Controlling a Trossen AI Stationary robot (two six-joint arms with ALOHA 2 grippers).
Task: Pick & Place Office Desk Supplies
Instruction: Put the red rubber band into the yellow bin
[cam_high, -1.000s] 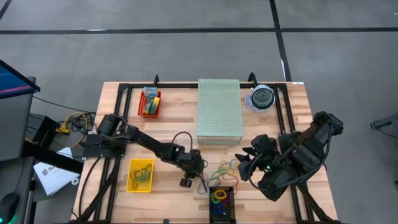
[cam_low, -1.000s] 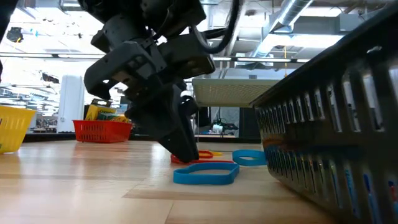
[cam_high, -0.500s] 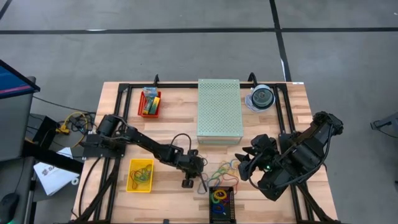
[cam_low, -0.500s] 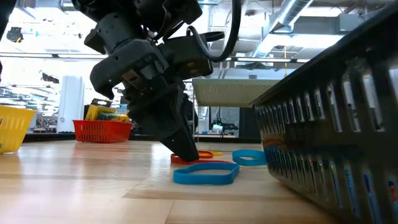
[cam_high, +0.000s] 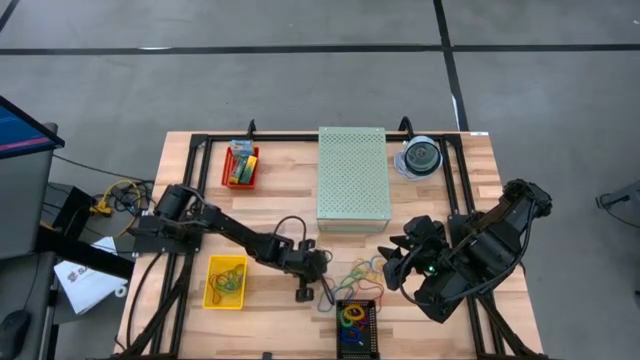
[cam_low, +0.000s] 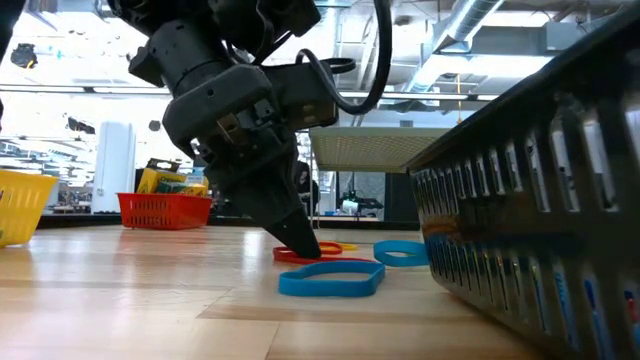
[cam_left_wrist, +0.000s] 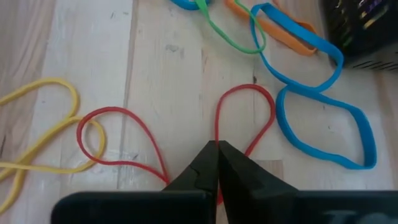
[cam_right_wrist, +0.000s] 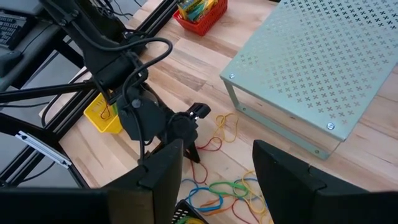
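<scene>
Yellow bin (cam_high: 226, 281) front-left already has bands in it; red bin (cam_high: 240, 165) at the back left holds the crayon boxes (cam_high: 239, 163), print too small to read. Left gripper (cam_high: 322, 292) is down on the table just left of the band pile, fingers pressed together, pinching the red band (cam_left_wrist: 245, 118); wrist view shows the tips shut right on its strand, with the loop folded into two lobes either side. Low view agrees: tips at the wood on the red band, blue band (cam_low: 331, 279) lying just in front. These bands should handle as near weightless, soft and stretchy, lying flat on the wood, so a single strand pinched at the table surface is the only real hold. Risk as I judge it: the red band overlaps a yellow band (cam_left_wrist: 37, 134), which could drag up with it, and a thin strand can slip out of the tips on lift. More loops (green (cam_left_wrist: 233, 31), orange (cam_left_wrist: 277, 25)) lie next to the black basket (cam_high: 357, 325) at front centre. Green perforated box (cam_high: 351, 178) sits mid-back, no markings. Right gripper (cam_high: 392, 266) hangs right of the pile, fingers spread, holding nothing. No readable labels anywhere.
</scene>
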